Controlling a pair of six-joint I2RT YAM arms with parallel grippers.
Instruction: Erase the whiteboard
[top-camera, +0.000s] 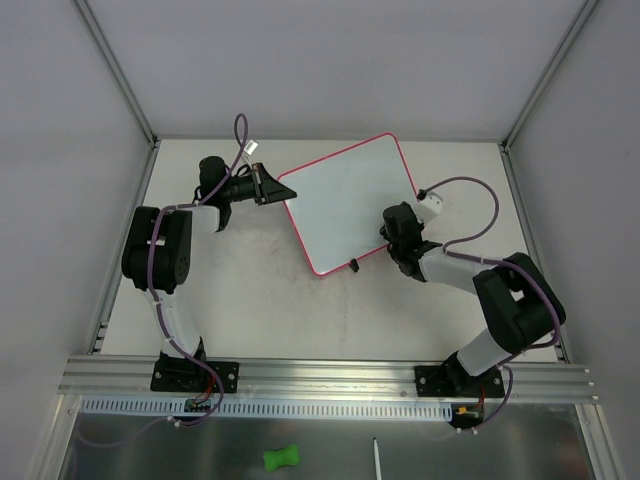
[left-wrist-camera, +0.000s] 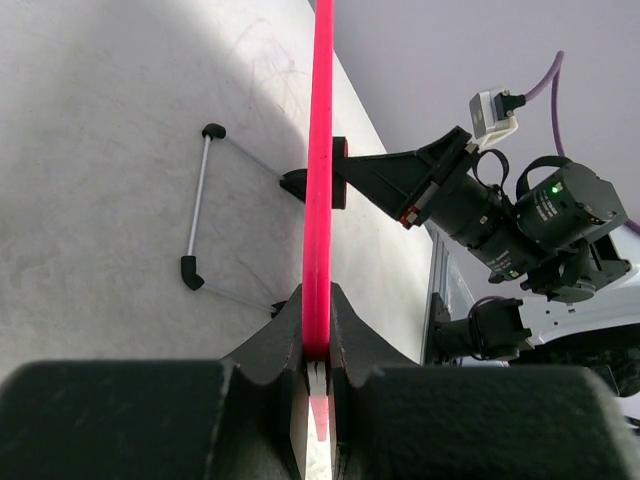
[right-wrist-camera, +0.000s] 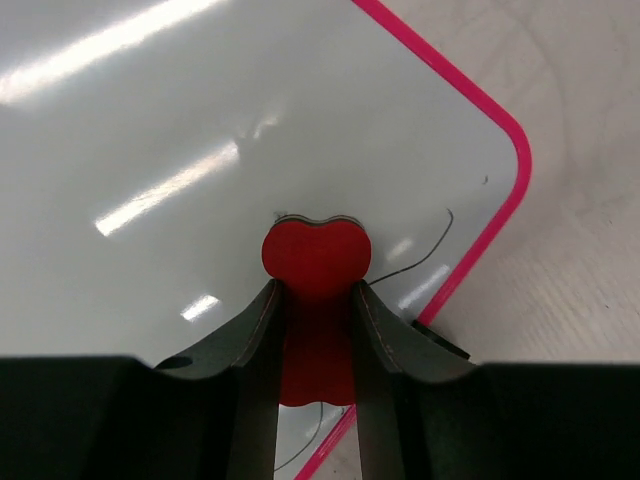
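The left jaws clamp the edge of the flat white pink-framed whiteboard, and the right jaws pinch a red bone-shaped eraser against it.

You see left gripper clamped on edge of whiteboard, pink frame running straight up from between jaws. Board edge-on to you. Wire leg with black ends sits left of board, grey table behind. Right gripper meets board from right.
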